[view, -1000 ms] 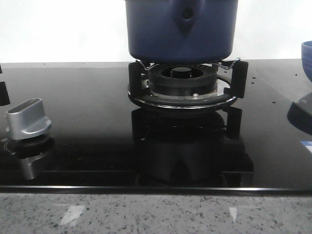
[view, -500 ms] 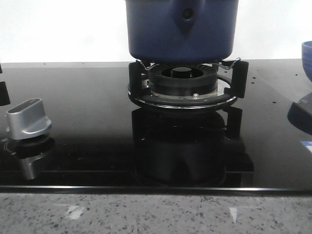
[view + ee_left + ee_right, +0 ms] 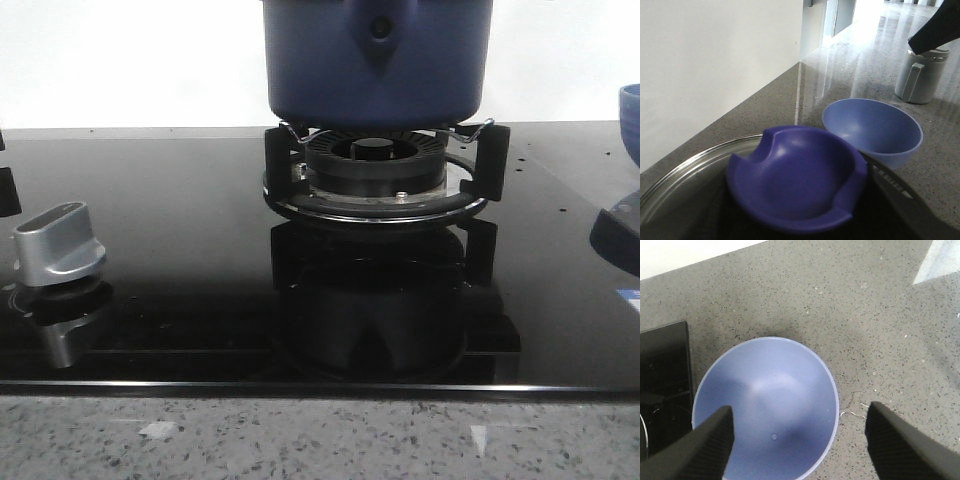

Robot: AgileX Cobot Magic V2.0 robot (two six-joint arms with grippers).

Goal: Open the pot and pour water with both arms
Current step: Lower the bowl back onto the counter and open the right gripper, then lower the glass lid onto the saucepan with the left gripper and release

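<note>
The pot (image 3: 377,62) sits on the burner (image 3: 376,170) at the far middle of the black hob (image 3: 180,250). A silver knob (image 3: 57,243) stands near left. The bowl (image 3: 766,407) rests on the speckled surface (image 3: 880,315) to the right, under the spread right tool (image 3: 799,445). The left tool's state cannot be told; its camera shows a dark blue lid knob (image 3: 797,175).

light blue round-sided bowl (image 3: 767,407) on speckled grey stone counter (image 3: 880,315), directly below and between the right fingers | black glass hob edge (image 3: 662,370) just beside bowl | grey lidded jug (image 3: 921,75) beyond bowl from left wrist | silver control knob (image 3: 57,243) on hob
</note>
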